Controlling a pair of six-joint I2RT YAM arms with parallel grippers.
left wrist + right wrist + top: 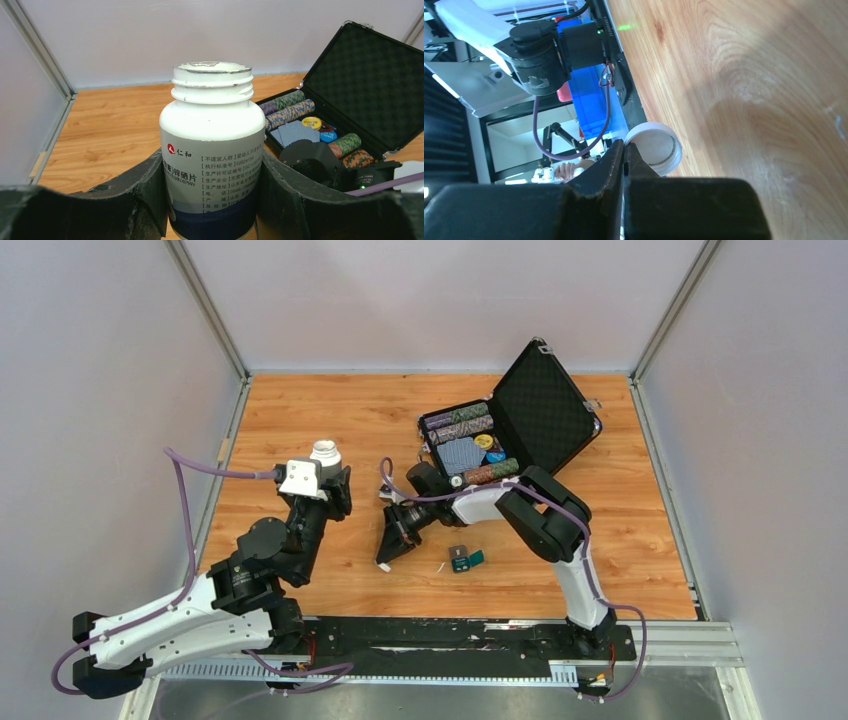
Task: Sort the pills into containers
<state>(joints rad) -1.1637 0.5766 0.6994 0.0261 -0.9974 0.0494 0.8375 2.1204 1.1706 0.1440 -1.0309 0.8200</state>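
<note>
We find the left gripper at medium width, clamped on the uncapped white bottle near the table's left edge. The right gripper is fully closed, with the white cap at its fingertips. We cannot tell whether the cap's rim is pinched. The teal box lies open near the near edge, beside that gripper.

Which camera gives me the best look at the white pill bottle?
Left wrist view: the white pill bottle fills the frame, upright, gripped by the left tool, uncapped, label readable. Top external shows it small, mainly its open neck from above. Right wrist misses it, showing only a white cap.
</note>
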